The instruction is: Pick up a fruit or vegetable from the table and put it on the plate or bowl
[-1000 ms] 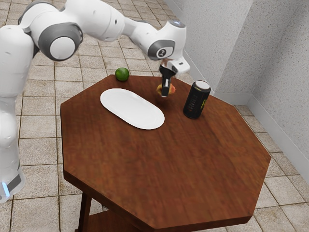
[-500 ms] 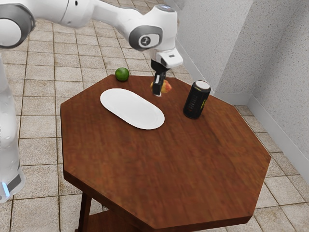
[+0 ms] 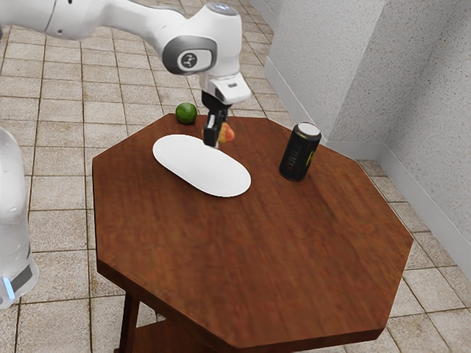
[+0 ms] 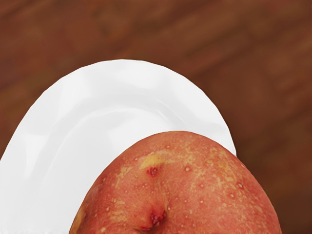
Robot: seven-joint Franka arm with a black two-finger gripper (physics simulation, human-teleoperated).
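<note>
- Carrying the red-yellow fruit (image 3: pixel 227 133) aloft, gripper (image 3: pixel 213 138) clenched on it, at the far edge of the plate (image 3: pixel 188 158).
- Change over the last second: hand swung from beside the can (image 3: pixel 299 151) toward the plate.
- Judgement: transport nearly done; lowering and release remain.

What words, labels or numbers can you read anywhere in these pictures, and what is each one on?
No text here can be read.
Black can: yellow-green marks on its side, too blurred to read.
Arm's joint cap: a small dark mark, not legible.
White plate, lime, reddish vegetable: no writing on them.
</note>
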